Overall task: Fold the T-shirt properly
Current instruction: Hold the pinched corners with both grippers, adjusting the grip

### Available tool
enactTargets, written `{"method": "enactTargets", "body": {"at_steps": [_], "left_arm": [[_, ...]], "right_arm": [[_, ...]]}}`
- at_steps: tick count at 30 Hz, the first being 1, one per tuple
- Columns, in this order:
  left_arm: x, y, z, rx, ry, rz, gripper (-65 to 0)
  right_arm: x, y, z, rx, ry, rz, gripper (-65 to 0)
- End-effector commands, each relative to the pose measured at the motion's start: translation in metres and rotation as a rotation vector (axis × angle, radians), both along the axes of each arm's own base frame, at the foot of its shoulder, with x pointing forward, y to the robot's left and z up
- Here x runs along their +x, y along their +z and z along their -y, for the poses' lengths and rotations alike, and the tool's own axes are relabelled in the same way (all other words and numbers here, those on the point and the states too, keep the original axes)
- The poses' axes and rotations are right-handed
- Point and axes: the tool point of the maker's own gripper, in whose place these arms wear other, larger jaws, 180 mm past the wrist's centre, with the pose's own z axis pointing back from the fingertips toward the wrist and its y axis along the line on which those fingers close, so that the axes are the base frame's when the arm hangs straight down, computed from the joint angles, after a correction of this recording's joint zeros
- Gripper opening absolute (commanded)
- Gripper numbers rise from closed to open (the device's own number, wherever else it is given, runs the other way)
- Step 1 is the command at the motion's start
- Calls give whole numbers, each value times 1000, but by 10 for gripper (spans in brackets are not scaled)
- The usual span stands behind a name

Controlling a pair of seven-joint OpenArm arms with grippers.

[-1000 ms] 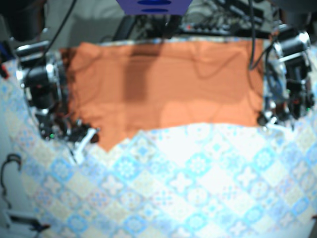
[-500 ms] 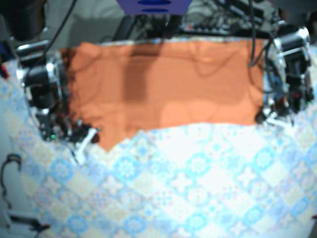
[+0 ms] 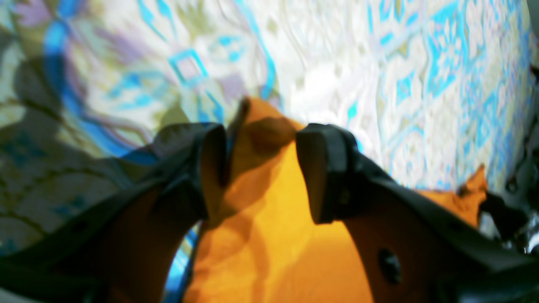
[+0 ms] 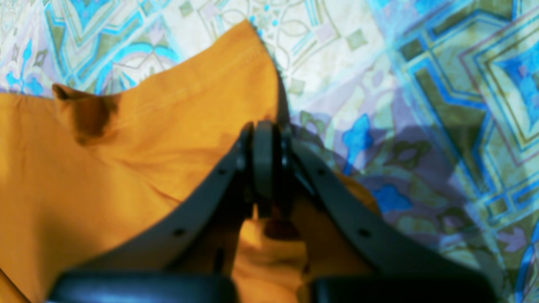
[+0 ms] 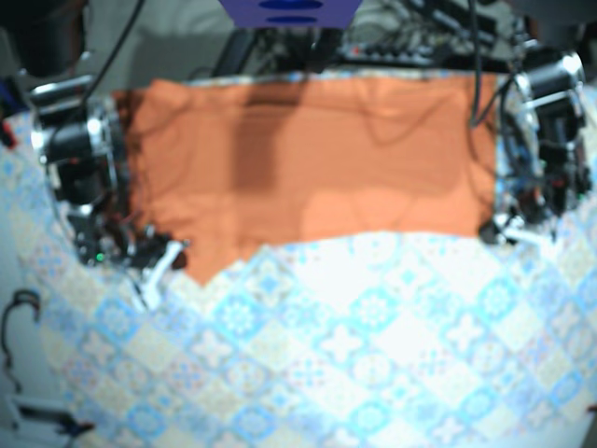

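Note:
The orange T-shirt [image 5: 308, 168] lies spread flat across the far half of the table. My right gripper [image 5: 163, 257] is at its near corner on the base view's left. In the right wrist view this gripper [image 4: 264, 168] is shut, pinching the shirt's edge [image 4: 147, 139]. My left gripper [image 5: 499, 229] is at the shirt's near corner on the base view's right. In the left wrist view it [image 3: 259, 168] stands open, its fingers [image 3: 320, 176] straddling a raised orange corner [image 3: 257, 130] without closing on it.
A blue-and-white patterned tablecloth [image 5: 373, 355] covers the table. Cables and equipment [image 5: 410, 42] crowd the far edge, with a blue object [image 5: 289, 11] at top centre. A black cable loop [image 5: 19, 313] lies at the left edge.
The left arm has shifted slightly at the shirt's right corner. The right arm and the shirt look unchanged.

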Motion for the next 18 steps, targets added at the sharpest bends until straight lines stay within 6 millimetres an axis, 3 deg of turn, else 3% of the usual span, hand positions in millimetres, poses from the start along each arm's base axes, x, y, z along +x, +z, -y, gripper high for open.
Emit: {"method": "enactTargets", "body": {"at_steps": [1,10,18], "left_arm": [[0,8,-24,52,37,-14,-335],[-2,6,-35,120,32,-36,-335],[1,-11,-8,135,-8,-47,-335]], "right_arm": [[-1,0,1,-25,34,-20,-648],[-1,1,1,-25,33,-18,-648],[-1,1,1,-25,33,-18,-648]]}}
